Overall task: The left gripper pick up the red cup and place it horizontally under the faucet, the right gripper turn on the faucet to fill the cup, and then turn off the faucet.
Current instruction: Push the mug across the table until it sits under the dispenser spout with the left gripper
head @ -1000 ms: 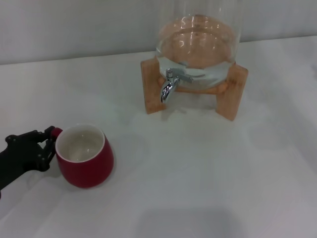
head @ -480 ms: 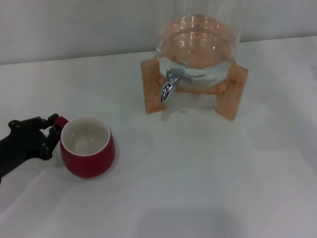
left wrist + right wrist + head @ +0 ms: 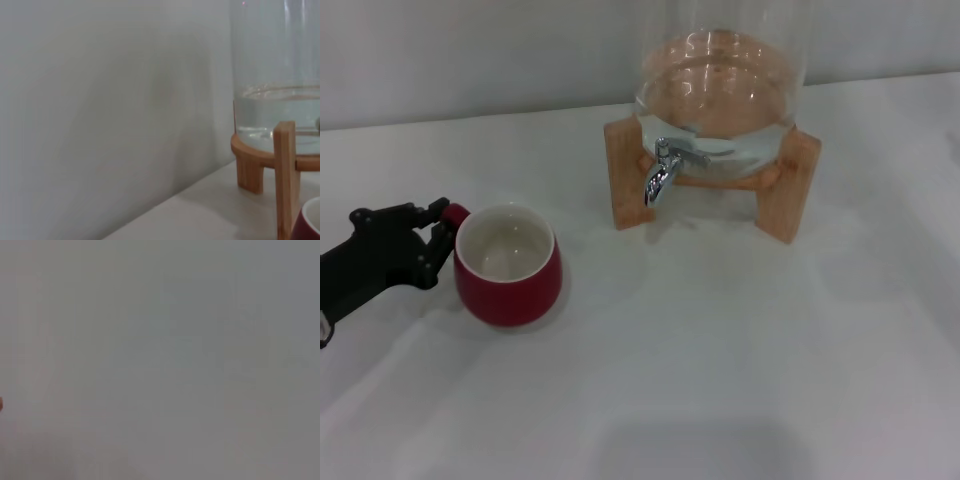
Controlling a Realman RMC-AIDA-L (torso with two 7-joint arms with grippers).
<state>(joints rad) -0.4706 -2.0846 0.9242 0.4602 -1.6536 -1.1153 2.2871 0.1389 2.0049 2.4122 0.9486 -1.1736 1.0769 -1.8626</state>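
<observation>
The red cup (image 3: 508, 265) is upright at the left of the white table, its cream inside showing. My left gripper (image 3: 438, 228) is shut on the cup's small handle from the cup's left side. The chrome faucet (image 3: 662, 172) points down from the front of the glass jar (image 3: 720, 80), to the right of the cup and farther back, with open table between them. In the left wrist view a sliver of the red cup (image 3: 308, 226) shows beside the jar (image 3: 280, 75). The right gripper is out of view.
The jar holds water and rests on a wooden stand (image 3: 790, 185) near the back wall. One stand leg (image 3: 285, 175) is close in the left wrist view. The right wrist view shows only a blank grey surface.
My left gripper has carried the cup away from the table's front edge and slightly right, toward the faucet. The jar and faucet have not moved.
</observation>
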